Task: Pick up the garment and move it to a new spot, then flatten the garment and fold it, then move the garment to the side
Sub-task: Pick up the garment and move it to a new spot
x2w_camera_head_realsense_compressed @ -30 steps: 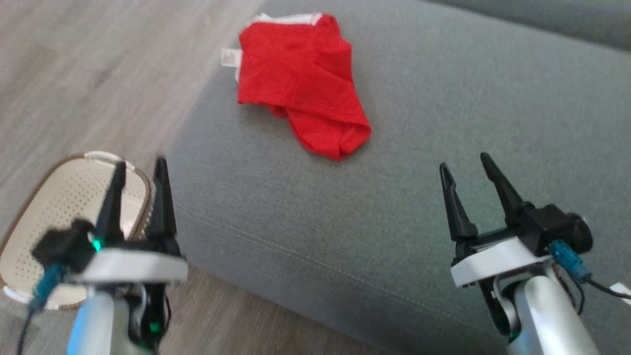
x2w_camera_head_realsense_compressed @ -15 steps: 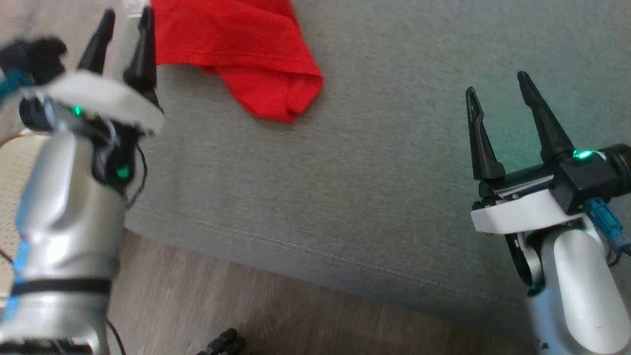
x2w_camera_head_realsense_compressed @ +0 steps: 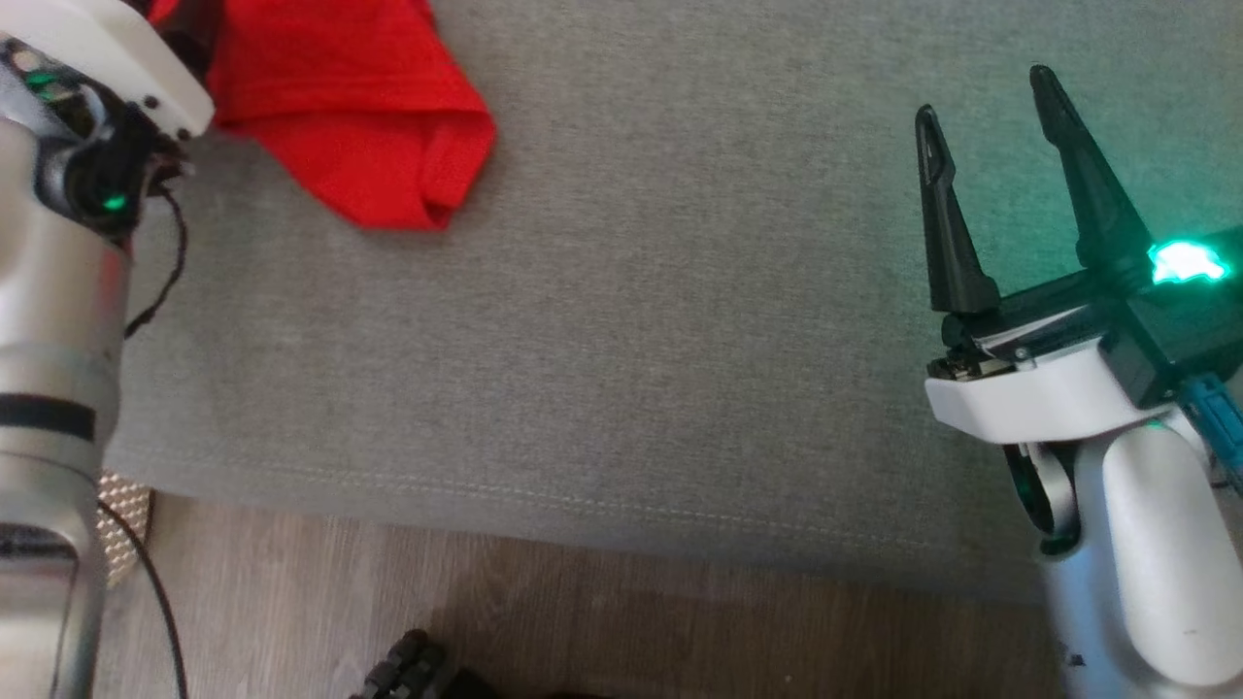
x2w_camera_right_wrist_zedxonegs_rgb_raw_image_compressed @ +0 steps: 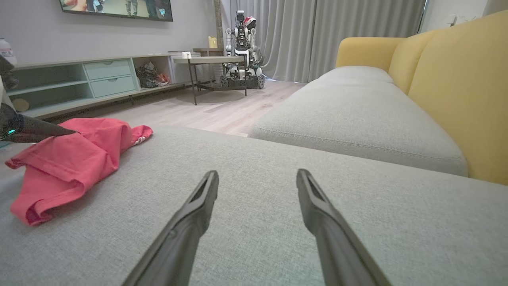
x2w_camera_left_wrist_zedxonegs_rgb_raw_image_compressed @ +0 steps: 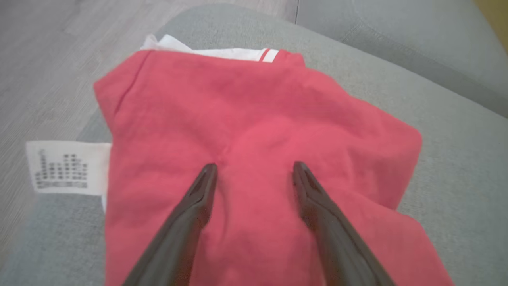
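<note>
Red garment (x2w_camera_left_wrist_zedxonegs_rgb_raw_image_compressed: 258, 131) crumpled on grey sofa cushion (x2w_camera_head_realsense_compressed: 680, 340); L gripper (x2w_camera_left_wrist_zedxonegs_rgb_raw_image_compressed: 254, 166) fingers apart over it, R gripper (x2w_camera_head_realsense_compressed: 983, 92) likewise spread, well apart from it.

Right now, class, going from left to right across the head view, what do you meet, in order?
In order: left forearm → red garment → bare grey cushion → right gripper, its fingers apart.

Open cushion (x2w_camera_head_realsense_compressed: 680, 340) beside garment (x2w_camera_head_realsense_compressed: 359, 116)
</note>
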